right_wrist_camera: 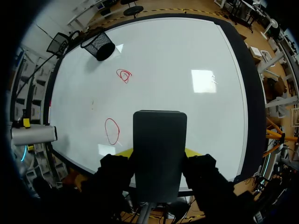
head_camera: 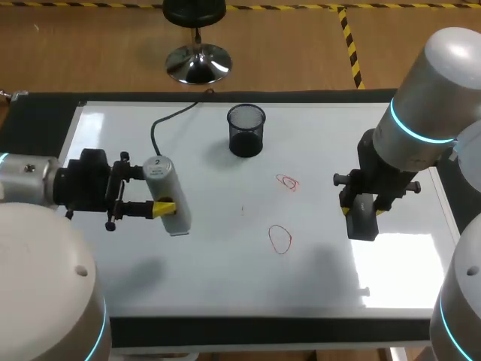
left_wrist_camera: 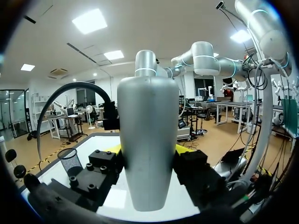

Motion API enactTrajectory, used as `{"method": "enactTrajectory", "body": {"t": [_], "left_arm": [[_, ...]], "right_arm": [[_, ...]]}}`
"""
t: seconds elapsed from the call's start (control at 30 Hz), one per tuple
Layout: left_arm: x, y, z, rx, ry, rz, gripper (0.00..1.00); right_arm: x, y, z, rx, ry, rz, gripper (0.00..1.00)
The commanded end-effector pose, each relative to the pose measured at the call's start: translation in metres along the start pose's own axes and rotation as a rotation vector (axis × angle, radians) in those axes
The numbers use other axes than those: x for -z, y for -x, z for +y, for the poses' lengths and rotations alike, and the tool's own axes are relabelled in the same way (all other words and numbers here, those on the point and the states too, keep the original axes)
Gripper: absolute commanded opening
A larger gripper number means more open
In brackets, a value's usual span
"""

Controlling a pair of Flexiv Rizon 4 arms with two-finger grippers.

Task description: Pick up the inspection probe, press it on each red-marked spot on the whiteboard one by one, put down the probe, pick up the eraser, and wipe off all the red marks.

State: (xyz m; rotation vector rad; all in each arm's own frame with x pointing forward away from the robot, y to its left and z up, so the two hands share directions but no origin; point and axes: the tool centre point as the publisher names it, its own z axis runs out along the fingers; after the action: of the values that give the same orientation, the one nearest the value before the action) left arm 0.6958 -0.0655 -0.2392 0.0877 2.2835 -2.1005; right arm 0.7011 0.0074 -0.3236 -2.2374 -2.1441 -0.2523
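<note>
left hand (head_camera: 154, 192) closed around inspection probe (head_camera: 168, 197), whiteboard's (head_camera: 225, 263) 9 o'clock side | right hand (head_camera: 362, 209) gripping eraser (head_camera: 363, 224), 3 o'clock side | red scribble (head_camera: 288, 182) near centre, red loop (head_camera: 279, 239) at its 6 o'clock | mesh cup (head_camera: 246, 130) at 12 o'clock

You see the whiteboard (head_camera: 225, 278) filling the middle of the frame. The cup (head_camera: 246, 130) stands on it at the upper centre. Right of centre lie the upper mark (head_camera: 288, 183) and, below it, the lower mark (head_camera: 279, 238). At the left the probe (head_camera: 167, 195) sits in the left gripper (head_camera: 161, 189). At the right the eraser (head_camera: 362, 218) sits in the right gripper (head_camera: 361, 209).
</note>
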Motion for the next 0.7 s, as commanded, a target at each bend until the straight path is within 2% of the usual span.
{"method": "enactTrajectory", "body": {"t": [0.03, 0.43, 0.7], "left_arm": [[0.002, -0.002, -0.002, -0.003, 0.001, -0.003, 0.00], [0.002, -0.002, -0.002, -0.003, 0.001, -0.003, 0.00], [0.002, -0.002, -0.002, -0.003, 0.001, -0.003, 0.00]], "right_arm": [[0.000, 0.001, 0.000, 0.001, 0.001, 0.002, 0.00], [0.000, 0.001, 0.000, 0.001, 0.001, 0.002, 0.00], [-0.012, -0.013, -0.009, 0.003, 0.013, -0.033, 0.00]]}}
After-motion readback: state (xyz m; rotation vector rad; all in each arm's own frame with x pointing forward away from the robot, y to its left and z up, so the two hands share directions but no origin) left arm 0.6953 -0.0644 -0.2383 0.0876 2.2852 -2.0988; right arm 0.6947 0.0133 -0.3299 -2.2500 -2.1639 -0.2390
